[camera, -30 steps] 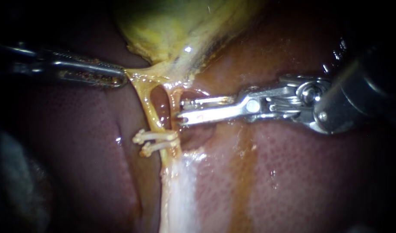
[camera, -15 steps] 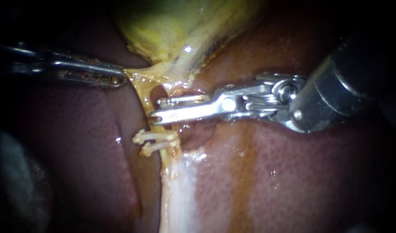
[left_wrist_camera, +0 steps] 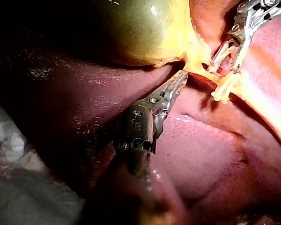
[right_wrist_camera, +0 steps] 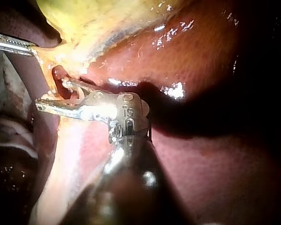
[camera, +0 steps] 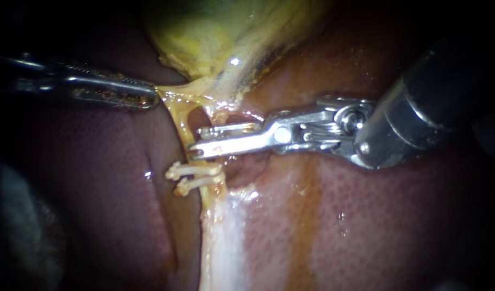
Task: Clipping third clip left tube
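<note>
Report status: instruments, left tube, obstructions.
Left instrument shut on tissue. Right instrument open, tips just reaching left tube, above two clips. Nothing blocking.

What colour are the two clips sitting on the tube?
The clips are pale cream, nearly white; the endoscope view shows them best.

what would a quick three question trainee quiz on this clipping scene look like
1. True or false: the right instrument meets the left tube below the clips.
2. How many clips sit on that tube?
3. What does the left instrument hold? A) a needle B) the gallbladder at its lower edge C) a clip

Key: 1 false, it meets the tube above them, toward the gallbladder. 2 two. 3 B.
</note>
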Robot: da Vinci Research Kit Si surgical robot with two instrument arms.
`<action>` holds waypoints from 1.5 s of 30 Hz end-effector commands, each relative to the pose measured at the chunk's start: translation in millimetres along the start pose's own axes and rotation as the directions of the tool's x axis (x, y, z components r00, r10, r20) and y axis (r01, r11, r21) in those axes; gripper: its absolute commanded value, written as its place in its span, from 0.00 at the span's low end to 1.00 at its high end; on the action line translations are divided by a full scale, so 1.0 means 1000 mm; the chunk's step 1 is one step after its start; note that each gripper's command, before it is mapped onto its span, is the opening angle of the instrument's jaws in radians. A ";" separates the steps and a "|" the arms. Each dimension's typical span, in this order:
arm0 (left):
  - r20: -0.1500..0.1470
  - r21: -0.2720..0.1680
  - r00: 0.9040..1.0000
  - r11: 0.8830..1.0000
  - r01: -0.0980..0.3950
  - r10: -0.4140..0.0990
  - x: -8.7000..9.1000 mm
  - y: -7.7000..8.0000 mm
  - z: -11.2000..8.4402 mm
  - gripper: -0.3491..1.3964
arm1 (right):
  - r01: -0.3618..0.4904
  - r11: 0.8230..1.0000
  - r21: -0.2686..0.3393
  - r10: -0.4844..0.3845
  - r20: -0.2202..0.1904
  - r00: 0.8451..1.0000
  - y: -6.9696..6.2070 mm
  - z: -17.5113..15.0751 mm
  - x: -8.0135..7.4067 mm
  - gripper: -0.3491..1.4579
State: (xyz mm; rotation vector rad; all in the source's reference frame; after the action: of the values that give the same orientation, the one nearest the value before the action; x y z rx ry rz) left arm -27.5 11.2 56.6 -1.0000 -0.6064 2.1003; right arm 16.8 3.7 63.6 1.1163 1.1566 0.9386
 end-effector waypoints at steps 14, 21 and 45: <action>0.000 -0.001 1.000 1.000 0.002 -0.002 0.0000 0.0000 0.0000 0.00 | 0.014 1.000 -0.004 -0.014 0.002 1.000 0.0024 -0.0003 0.0000 0.46; 0.000 -0.001 1.000 1.000 0.002 -0.002 0.0000 0.0000 0.0000 0.00 | 0.014 1.000 -0.007 -0.014 -0.002 1.000 0.0024 0.0009 0.0003 0.47; 0.002 0.002 1.000 1.000 0.007 -0.007 -0.0002 -0.0001 0.0004 0.00 | 0.009 1.000 0.026 -0.007 -0.063 0.998 0.0015 0.0057 0.0013 0.47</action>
State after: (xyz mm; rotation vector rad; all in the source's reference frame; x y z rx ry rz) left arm -27.7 11.1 56.9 -0.9938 -0.6066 2.0953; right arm 22.7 4.3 65.1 1.1111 1.2309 0.9625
